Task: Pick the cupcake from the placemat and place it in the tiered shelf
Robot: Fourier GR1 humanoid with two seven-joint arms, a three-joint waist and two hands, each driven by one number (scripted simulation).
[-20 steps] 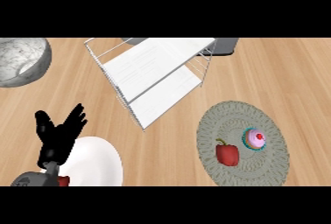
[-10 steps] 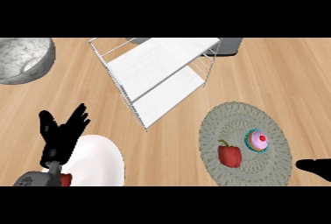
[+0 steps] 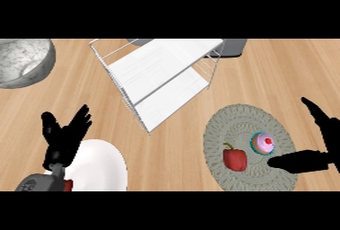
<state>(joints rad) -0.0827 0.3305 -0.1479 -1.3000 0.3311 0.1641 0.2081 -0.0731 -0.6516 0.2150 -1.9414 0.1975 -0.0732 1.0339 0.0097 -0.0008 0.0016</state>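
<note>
Right hand [image 3: 312,152] beside cupcake [image 3: 264,143] (fingers [image 3: 320,117] spread, apart).

On the wooden table [image 3: 279,72], the round woven placemat [image 3: 225,130] lies at the right, carrying a pink-frosted cupcake [image 3: 264,143] with a red bell pepper [image 3: 234,158] just left of it. The white wire tiered shelf [image 3: 159,76] stands behind, a marbled grey bowl [image 3: 20,60] far left, and a white round plate [image 3: 100,166] front left.

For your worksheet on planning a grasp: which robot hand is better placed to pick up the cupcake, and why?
The right robot hand: it is open beside the cupcake on the placemat. The left robot hand rests open over the white plate, far across the counter.
</note>
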